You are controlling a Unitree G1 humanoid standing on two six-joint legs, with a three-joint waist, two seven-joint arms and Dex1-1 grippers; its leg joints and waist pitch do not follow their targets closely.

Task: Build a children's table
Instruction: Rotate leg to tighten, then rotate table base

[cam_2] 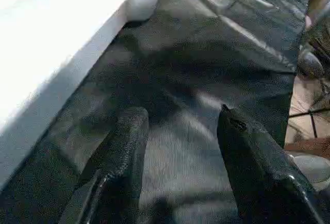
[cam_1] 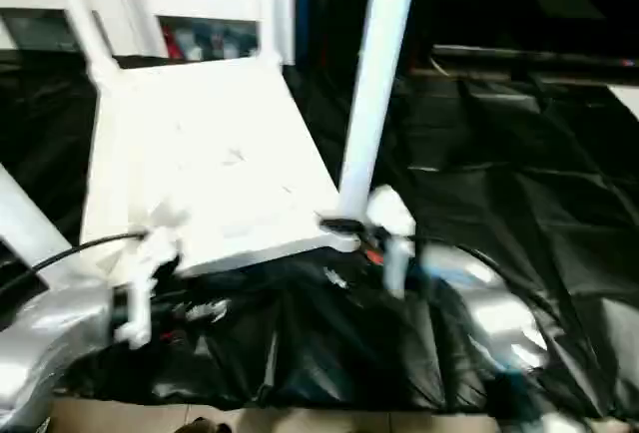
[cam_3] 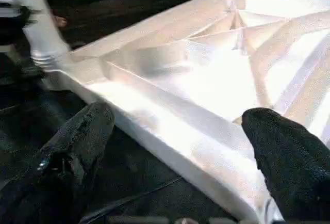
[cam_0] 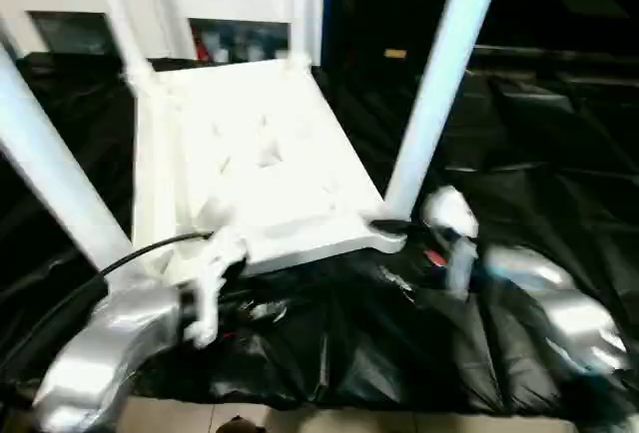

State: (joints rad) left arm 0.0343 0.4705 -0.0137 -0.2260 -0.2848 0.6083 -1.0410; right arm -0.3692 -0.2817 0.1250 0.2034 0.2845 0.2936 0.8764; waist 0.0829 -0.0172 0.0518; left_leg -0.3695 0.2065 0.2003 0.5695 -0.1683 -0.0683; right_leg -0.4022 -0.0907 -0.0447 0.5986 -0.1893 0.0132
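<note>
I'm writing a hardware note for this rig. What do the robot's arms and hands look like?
Both forearms are glossy silver, rounded shells: left, right. White brackets sit at the wrists. A thin black cable loops to the left arm. Each hand has two thick black, textured fingers: left hand, right hand.

Legs (cam_0: 439, 84) cut off by top edge, tips unseen. Cabinet (cam_0: 230, 14) contents too blurred to ID. Left forearm (cam_0: 100, 353) smeared.

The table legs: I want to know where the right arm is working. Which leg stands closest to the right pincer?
The near-right leg, rising from the tabletop corner socket just beside the right pincer; the other three stand at the far corners and the near-left corner.
</note>
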